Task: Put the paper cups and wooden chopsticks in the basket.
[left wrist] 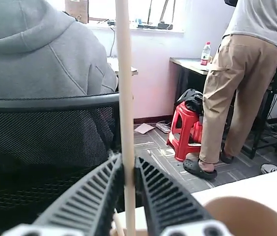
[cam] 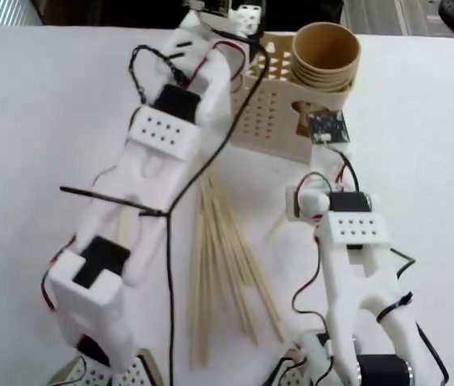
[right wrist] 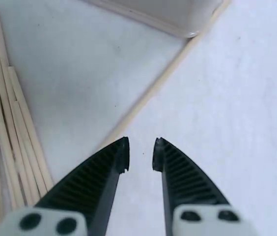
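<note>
White tabletop carries 2 arms side by side, w/ a pale perforated basket at the far middle. The paper cups stand nested in 1 stack, rim up, in the basket's right end.

Most chopsticks lie loose on the tabletop btwn the 2 arms, fanned out lengthwise from just below the basket toward the near edge.

Left arm stretches from the near-left corner up to the basket's far-left side. Left tool is pressed together on the held chopstick, which stands upright btwn the ribbed fingers, w/ a cup rim showing just beside and below.

Right arm sits right of the bundle, near the basket's front. Right tool is spread a little, pointing down at bare tabletop. A stray chopstick lies diagonally just beyond its tips, apart from the bundle; its far end runs up to a pale rounded corner, prob. the basket's base, though contact there is hard to tell.
</note>
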Robot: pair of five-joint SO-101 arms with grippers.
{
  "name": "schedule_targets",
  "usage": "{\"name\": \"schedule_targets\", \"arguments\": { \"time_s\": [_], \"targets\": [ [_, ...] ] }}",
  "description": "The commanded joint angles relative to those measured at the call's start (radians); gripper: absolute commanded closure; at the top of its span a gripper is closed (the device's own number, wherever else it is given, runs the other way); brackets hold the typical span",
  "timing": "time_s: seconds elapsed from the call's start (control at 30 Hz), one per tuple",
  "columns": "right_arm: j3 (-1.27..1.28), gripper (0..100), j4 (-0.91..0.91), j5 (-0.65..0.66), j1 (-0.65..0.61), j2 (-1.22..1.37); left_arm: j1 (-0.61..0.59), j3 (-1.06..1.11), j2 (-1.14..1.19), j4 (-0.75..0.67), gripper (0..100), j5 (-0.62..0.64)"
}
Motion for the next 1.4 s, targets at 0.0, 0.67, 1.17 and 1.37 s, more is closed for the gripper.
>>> {"name": "schedule_targets", "arguments": {
  "time_s": [0.0,0.67,1.17,1.37],
  "targets": [
    [-0.006,90.7,-0.016,0.005,0.004,-0.039,0.05,-0.051,-0.018,0.149,90,-0.038],
    [-0.005,90.7,-0.016,0.005,0.004,-0.033,-0.102,-0.227,-0.328,1.123,77,-0.245],
    [0.083,90.6,-0.137,0.008,0.004,-0.041,-0.407,-0.043,-0.334,1.47,68,-0.425],
    [0.086,90.5,-0.14,0.008,0.002,-0.041,-0.472,0.313,-0.334,1.332,68,-0.532]
  ]
}}
